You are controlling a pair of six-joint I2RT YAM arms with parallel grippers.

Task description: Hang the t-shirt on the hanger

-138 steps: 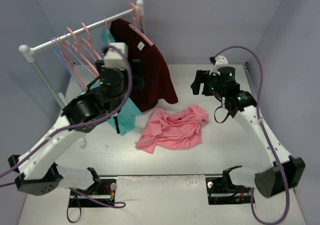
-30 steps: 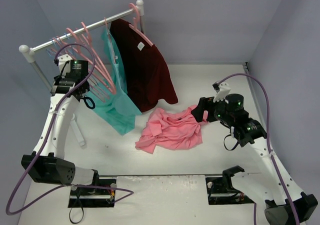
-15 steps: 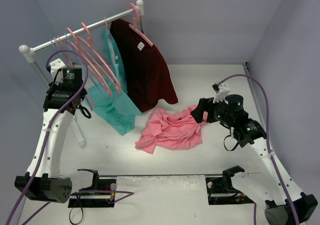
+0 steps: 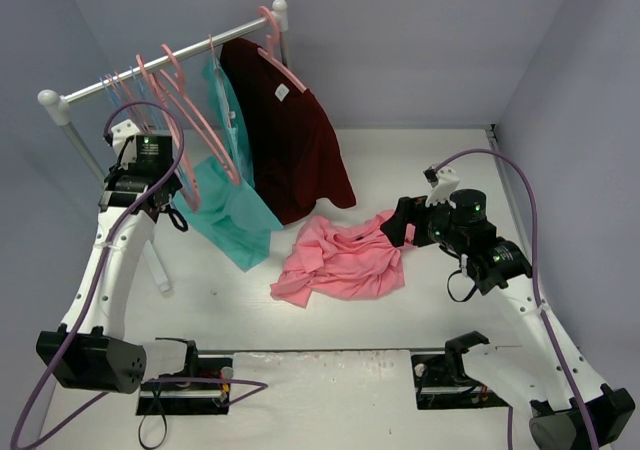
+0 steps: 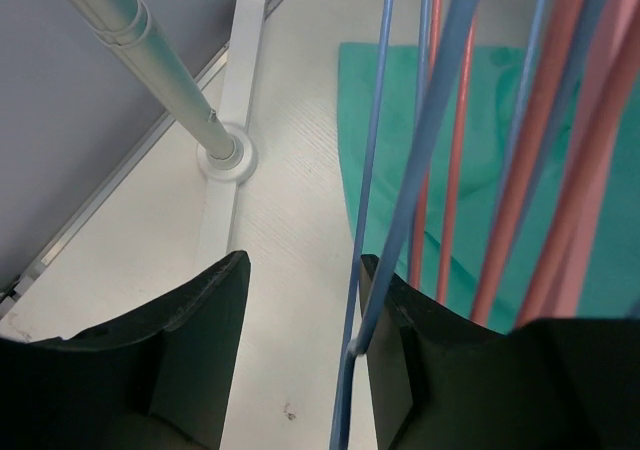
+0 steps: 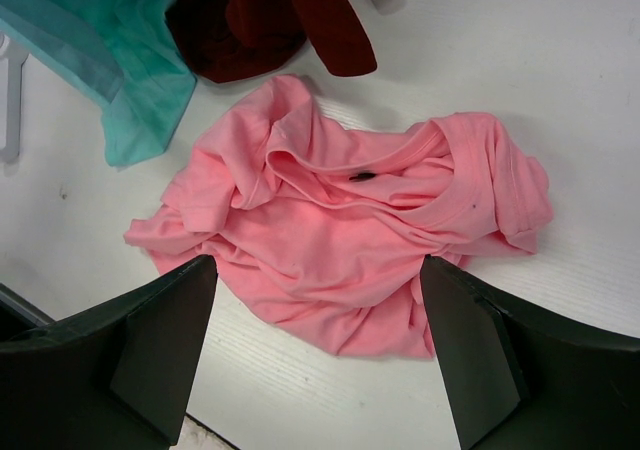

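L gripper (image 5: 300,355) is hanging up by the rack's L end, pointing down, jaws parted and gripping nothing. The light-blue hanger (image 5: 366,185) is dangling btwn its fingers. One thin blue wire is running down through the gap, right by the inner edge of the R-side finger (image 5: 397,370) in the wrist view; can't tell if it's actually touching. Ahead-left of the fingertips, the rack pole (image 5: 160,60) is dropping into its white foot (image 5: 232,160) on the table (image 5: 290,250). Just R of the gripper, the pink hangers (image 5: 540,170) are hanging off the rail (image 4: 160,68). Behind them the teal shirt (image 4: 235,220) is draping down w/ its hem near the table. Further R, the maroon shirt (image 4: 295,140) is hanging at the rail's other end.

The t-shirt (image 4: 345,260) is lying crumpled on the table mid-scene, well apart from L gripper and the hanger, just below the maroon shirt's hem.

R gripper (image 4: 400,222) is hovering well above the table at the t-shirt's R edge, jaws spread wide, nothing in them. In its wrist view the t-shirt is lying straight ahead, btwn the two fingers (image 6: 150,360), collar showing on top. The teal and maroon hems are sitting beyond it, fwd-left.
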